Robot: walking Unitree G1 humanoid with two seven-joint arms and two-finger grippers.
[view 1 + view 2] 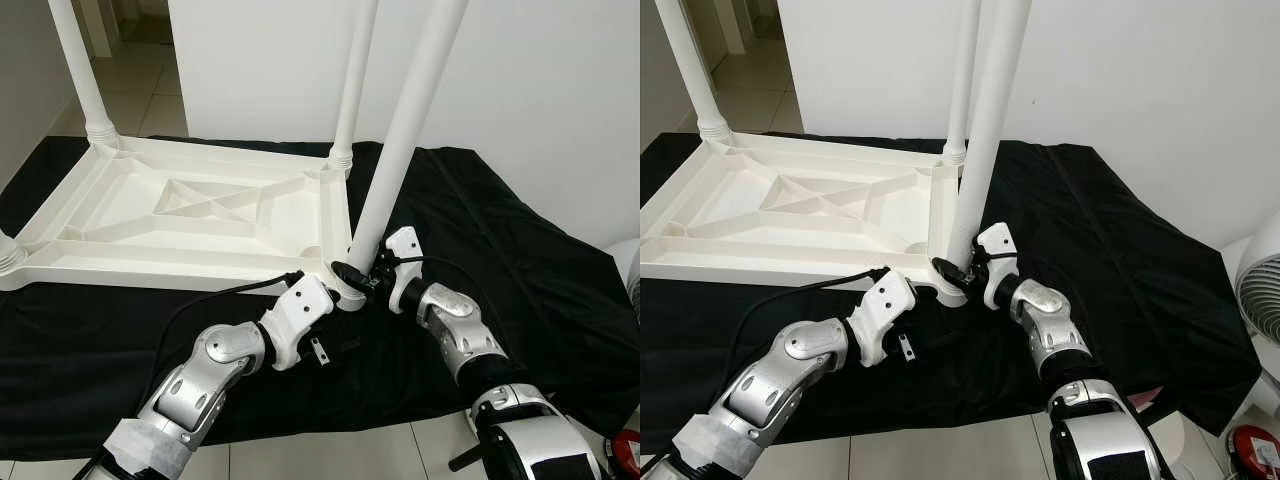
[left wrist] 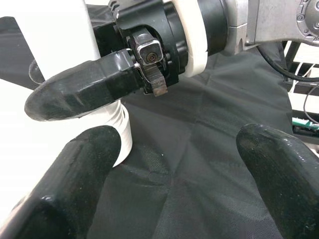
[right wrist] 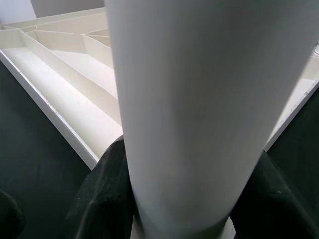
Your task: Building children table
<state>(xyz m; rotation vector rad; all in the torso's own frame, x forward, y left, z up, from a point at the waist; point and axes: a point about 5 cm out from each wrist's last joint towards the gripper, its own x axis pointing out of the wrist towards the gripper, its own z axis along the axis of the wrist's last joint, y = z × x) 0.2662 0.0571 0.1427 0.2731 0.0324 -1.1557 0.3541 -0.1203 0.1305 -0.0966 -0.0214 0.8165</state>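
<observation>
Smooth white round leg (image 1: 405,140) clamped in right gripper (image 1: 356,272); left gripper (image 2: 164,164) spread above black cloth (image 1: 520,260).

Left arm: bent at the elbow, reaching forward and right.
Left claw (image 2: 164,174): fingers spread, gripping nothing (low, near the right claw).
Right arm: reaching forward and left.
Right claw (image 1: 352,270): fingers clamped on a white leg (image 1: 405,140).

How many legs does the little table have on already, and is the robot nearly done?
The white tabletop lies upside down on the black cloth. Three legs seem to stand in far and left corners, e.g. one. The right gripper is shut on the fourth leg, which leans at the near corner socket. The left gripper is open beside it. Seating that leg and flipping the table remain.
</observation>
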